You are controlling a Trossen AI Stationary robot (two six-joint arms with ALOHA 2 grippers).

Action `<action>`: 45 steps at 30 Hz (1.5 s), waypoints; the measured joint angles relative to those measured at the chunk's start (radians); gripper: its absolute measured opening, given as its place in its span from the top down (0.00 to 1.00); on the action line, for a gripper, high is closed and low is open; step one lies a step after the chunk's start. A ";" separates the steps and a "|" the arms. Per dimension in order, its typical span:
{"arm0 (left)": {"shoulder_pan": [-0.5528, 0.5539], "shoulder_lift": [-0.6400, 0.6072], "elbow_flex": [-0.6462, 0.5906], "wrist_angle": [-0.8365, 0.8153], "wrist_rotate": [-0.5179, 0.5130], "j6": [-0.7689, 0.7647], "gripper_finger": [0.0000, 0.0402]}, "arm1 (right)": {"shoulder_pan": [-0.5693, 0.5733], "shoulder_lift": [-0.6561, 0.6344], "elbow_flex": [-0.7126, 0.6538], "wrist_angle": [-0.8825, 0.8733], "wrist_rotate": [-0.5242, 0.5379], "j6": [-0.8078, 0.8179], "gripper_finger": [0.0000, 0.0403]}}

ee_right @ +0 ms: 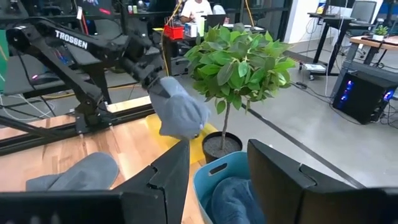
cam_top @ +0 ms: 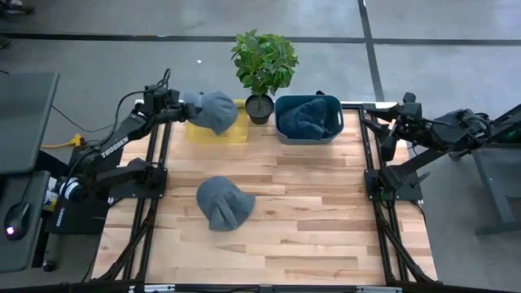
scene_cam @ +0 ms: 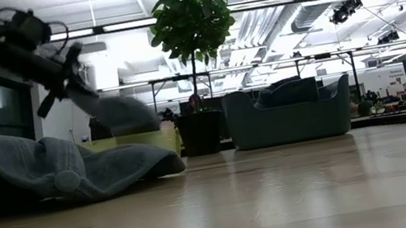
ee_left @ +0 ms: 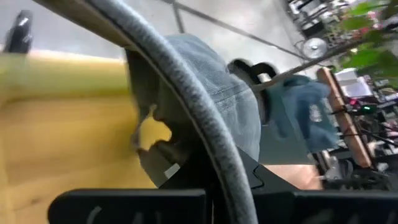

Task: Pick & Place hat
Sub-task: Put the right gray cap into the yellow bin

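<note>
My left gripper (cam_top: 188, 108) is shut on a grey-blue hat (cam_top: 216, 111), which it holds in the air over a yellow bin (cam_top: 220, 134) at the table's far edge. The right wrist view shows that hat (ee_right: 180, 112) drooping from the left gripper (ee_right: 148, 73). A second grey-blue hat (cam_top: 224, 203) lies flat on the middle of the table, also seen in the low view (scene_cam: 54, 170). A blue bin (cam_top: 281, 130) holds more blue cloth (cam_top: 309, 116). My right gripper (ee_right: 217, 180) is open and waits by the table's right edge, near the blue bin. My left gripper holds the hat by the edge nearest the arm (cam_top: 198, 108), coming roughly level from the table's left. The hat is lifted clear and droops beyond the fingers over the yellow bin (ee_right: 155, 121). In the left wrist view the hat (ee_left: 211, 81) hides the fingertips.
A potted plant (cam_top: 262, 65) stands between the yellow bin and the blue bin at the far edge. Black frame rails run along the table's left (cam_top: 155, 187) and right (cam_top: 370, 171) sides. Bare wood (cam_top: 309, 220) lies to the right of the hat on the table.
</note>
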 joint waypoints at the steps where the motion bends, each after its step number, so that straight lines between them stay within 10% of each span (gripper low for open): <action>1: 0.006 0.011 -0.022 0.029 0.009 -0.001 0.99 | 0.000 0.000 0.000 0.000 0.005 0.000 0.61; 18: 0.006 0.266 -0.091 0.372 0.097 -0.067 0.99 | 0.000 0.000 0.000 0.000 0.107 -0.003 0.62; 45: -0.049 0.388 -0.090 0.390 0.107 -0.191 0.96 | 0.000 0.000 0.000 0.007 0.126 0.023 0.62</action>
